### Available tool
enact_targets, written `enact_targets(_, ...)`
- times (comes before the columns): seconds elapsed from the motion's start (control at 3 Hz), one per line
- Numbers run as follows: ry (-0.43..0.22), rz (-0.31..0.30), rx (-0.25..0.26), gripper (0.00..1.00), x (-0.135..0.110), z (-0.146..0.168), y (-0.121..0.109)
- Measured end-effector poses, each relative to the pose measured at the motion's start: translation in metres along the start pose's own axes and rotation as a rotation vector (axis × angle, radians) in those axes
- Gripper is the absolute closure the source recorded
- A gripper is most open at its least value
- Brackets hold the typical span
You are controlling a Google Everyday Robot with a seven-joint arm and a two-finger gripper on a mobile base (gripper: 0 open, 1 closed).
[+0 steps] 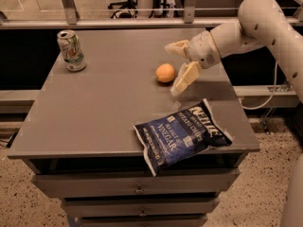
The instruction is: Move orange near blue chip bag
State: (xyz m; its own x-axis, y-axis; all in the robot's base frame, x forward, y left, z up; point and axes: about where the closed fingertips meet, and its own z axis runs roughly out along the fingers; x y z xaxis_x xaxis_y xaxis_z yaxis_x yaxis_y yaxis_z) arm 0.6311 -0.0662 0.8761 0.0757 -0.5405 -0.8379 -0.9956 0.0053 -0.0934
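Reaching across the grey table (104, 108) in the camera view, the white arm (255, 22) brings the gripper (170, 69) to just right of the orange (165, 73). Its two fingers (185, 77) stand spread apart, one behind the orange and one to its front right, clamped on nothing; whether either touches the fruit cannot be told. The orange rests on the tabletop. The blue chip bag (182, 135) lies flat in front of the orange, near it but apart, at the table's front edge. A soda can (71, 50) stands upright well to the left of the orange.
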Motion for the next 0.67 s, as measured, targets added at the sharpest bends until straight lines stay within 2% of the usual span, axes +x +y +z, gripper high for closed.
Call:
enact_targets(0.33, 0.087, 0.0, 0.048, 0.02, 0.0139, 0.0168, -0.004)
enact_targets(0.67, 0.12, 0.01, 0.079, 0.26, 0.0237, 0.0206, -0.0103)
